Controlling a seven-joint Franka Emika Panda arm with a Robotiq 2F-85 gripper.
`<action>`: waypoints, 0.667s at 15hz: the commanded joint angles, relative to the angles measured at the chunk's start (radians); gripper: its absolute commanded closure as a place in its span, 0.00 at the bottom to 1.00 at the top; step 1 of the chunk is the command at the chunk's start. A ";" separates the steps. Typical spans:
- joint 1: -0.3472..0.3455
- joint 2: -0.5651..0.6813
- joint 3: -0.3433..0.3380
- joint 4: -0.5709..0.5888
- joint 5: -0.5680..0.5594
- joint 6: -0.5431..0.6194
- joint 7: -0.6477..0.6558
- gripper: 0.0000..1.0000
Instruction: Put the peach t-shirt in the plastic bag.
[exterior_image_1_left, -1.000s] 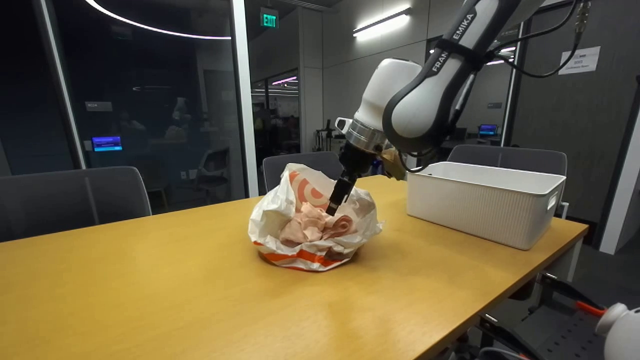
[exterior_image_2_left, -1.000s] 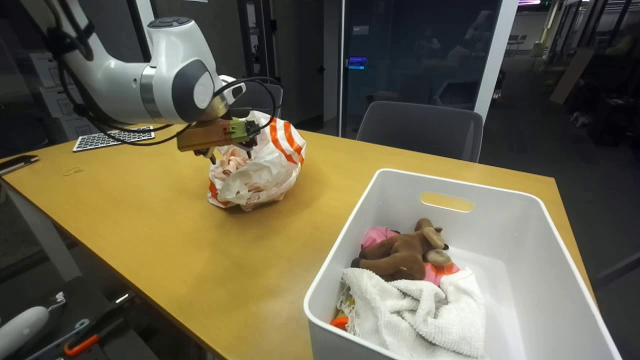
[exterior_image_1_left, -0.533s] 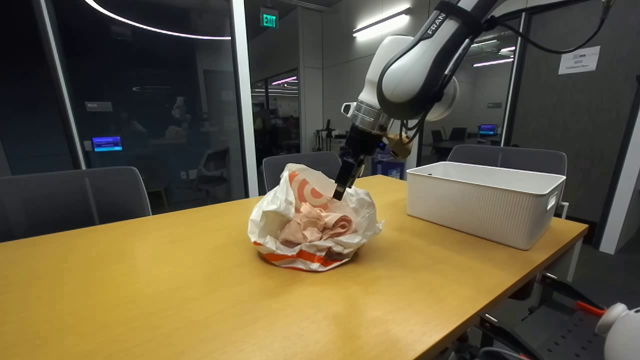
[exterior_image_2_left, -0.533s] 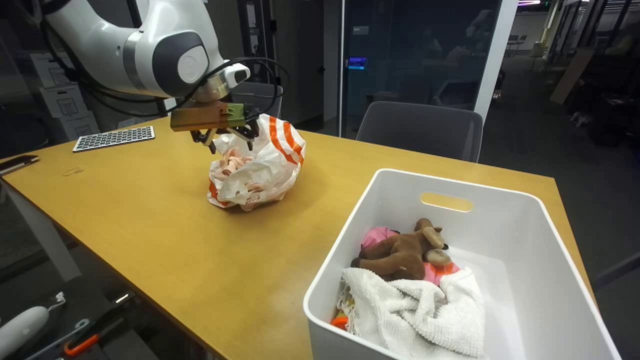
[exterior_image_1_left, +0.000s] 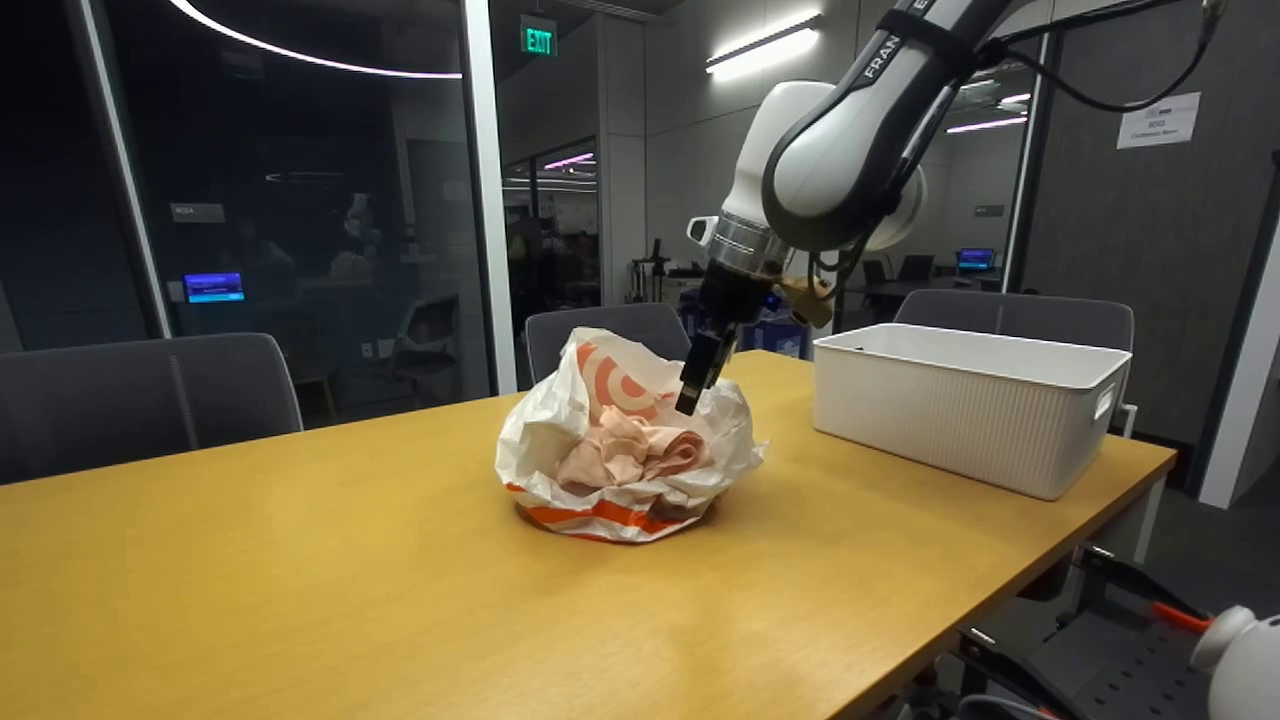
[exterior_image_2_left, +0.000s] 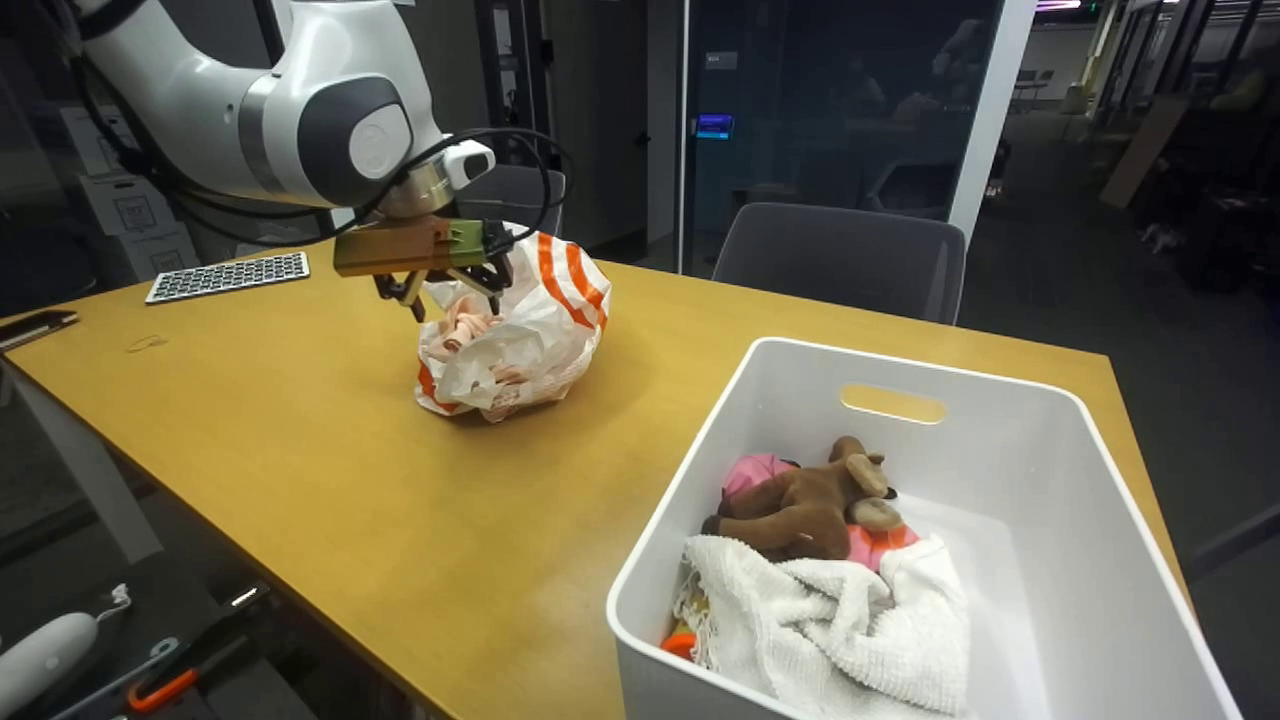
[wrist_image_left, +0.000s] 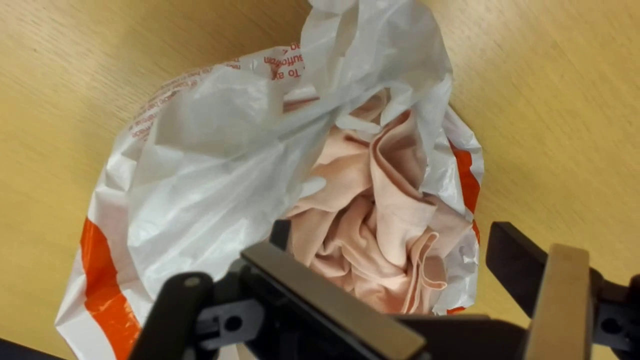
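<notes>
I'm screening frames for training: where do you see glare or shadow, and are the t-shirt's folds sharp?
In an exterior view, the bar light glares white; in an exterior view, the plastic bag casts a soft shadow on the table; in the wrist view, folds in the peach t-shirt look fairly crisp, but the bag's red print is only partly readable.

Brown plush toy (exterior_image_2_left: 805, 505) and white cloth (exterior_image_2_left: 850, 630) in a white bin (exterior_image_2_left: 1040, 450), keyboard (exterior_image_2_left: 230, 277), grey chair (exterior_image_2_left: 840, 262)

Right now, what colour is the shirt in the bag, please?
The shirt is pale peach-pink; it shows best in the wrist view.
</notes>
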 joint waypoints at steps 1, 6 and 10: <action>-0.021 -0.038 0.021 0.008 0.030 -0.026 -0.061 0.00; -0.044 -0.062 0.023 0.030 0.053 -0.056 -0.140 0.00; -0.035 -0.033 0.006 0.029 0.048 -0.045 -0.154 0.00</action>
